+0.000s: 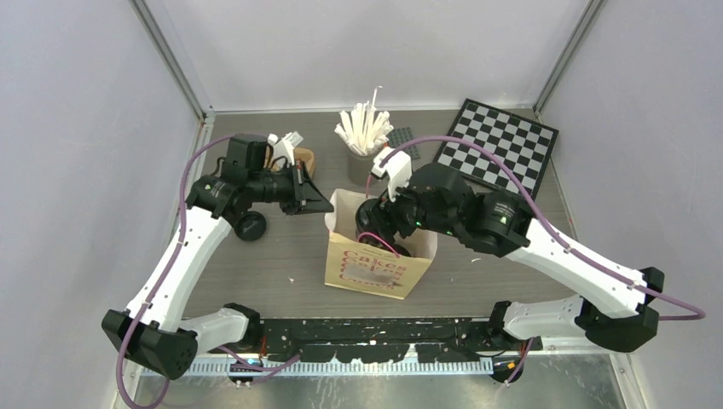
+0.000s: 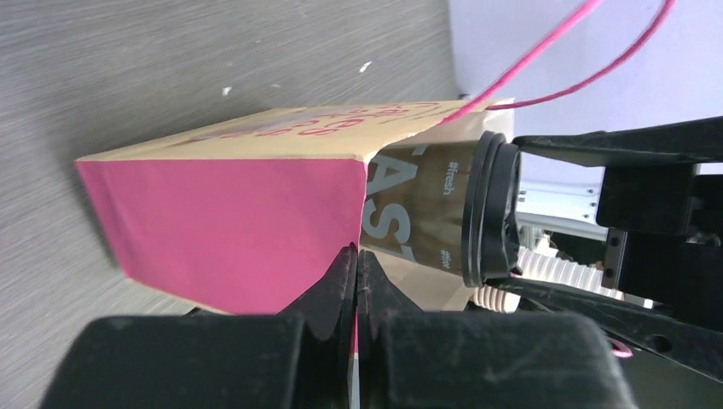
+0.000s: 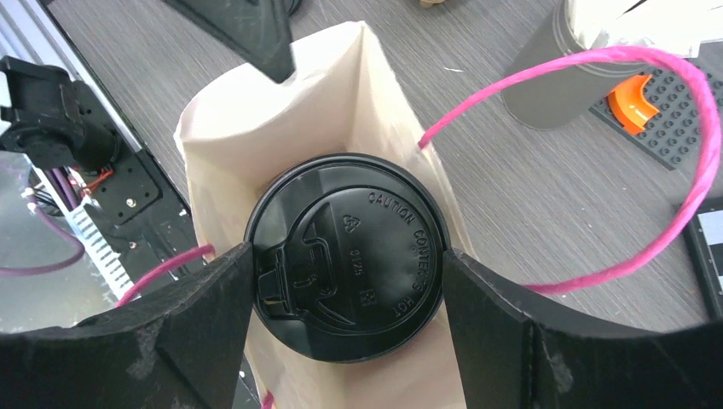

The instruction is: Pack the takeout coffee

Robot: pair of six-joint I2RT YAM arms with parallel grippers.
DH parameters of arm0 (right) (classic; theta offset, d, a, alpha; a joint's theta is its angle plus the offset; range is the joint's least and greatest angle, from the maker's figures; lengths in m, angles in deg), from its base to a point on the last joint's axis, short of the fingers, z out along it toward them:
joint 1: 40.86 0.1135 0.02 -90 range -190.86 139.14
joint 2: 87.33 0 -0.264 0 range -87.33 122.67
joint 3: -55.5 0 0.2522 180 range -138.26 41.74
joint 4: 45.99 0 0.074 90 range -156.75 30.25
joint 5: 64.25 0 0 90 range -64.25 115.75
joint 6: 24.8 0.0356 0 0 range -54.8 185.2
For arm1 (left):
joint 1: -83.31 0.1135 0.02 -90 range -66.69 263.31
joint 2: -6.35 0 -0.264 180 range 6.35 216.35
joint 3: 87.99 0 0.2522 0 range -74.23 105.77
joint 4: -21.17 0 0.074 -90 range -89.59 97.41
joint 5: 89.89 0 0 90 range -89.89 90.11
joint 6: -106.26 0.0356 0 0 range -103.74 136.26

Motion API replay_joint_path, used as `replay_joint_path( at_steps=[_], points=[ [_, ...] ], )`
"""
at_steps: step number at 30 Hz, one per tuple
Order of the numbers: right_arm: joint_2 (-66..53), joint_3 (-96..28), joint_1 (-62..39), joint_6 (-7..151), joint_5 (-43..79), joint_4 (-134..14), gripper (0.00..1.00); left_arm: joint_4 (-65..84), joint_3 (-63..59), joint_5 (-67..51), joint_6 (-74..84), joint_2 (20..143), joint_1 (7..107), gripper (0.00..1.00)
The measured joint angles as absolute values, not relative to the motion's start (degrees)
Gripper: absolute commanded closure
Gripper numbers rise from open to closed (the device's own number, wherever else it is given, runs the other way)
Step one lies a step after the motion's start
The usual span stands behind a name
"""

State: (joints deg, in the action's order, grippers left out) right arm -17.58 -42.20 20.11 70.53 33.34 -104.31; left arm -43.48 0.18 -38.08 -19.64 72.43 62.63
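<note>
A tan paper bag (image 1: 375,264) with a pink side (image 2: 222,226) and pink cord handles stands open at the table's middle. My left gripper (image 1: 317,201) is shut on the bag's rim (image 2: 356,256) at its left corner. My right gripper (image 1: 380,223) is shut on a dark coffee cup (image 2: 422,213), its fingers (image 3: 205,315) on both sides of the black lid (image 3: 345,256). The cup hangs partly inside the bag's mouth (image 3: 256,128), with the lid above the rim. The second cup (image 1: 250,226) stands on the table to the left, beside my left arm.
A grey cup of white sticks (image 1: 365,158) stands just behind the bag. A tan pulp tray (image 1: 304,160) lies behind my left gripper. A checkerboard (image 1: 499,145) and a dark studded plate (image 3: 673,128) with an orange piece (image 3: 635,102) lie at the back right.
</note>
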Motion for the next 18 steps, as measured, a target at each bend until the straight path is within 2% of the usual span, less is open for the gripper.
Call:
replay_joint_path(
  at_steps=[7,18],
  points=[
    [-23.98,-37.20,20.22,67.66,35.77,-104.53,0.28,-30.45,-6.42,-41.60,-28.63,71.99,61.12,0.99],
    [-25.25,-35.43,20.22,64.06,37.41,-105.23,0.27,-19.39,-6.46,-44.16,-31.86,74.64,60.77,0.99]
  ],
)
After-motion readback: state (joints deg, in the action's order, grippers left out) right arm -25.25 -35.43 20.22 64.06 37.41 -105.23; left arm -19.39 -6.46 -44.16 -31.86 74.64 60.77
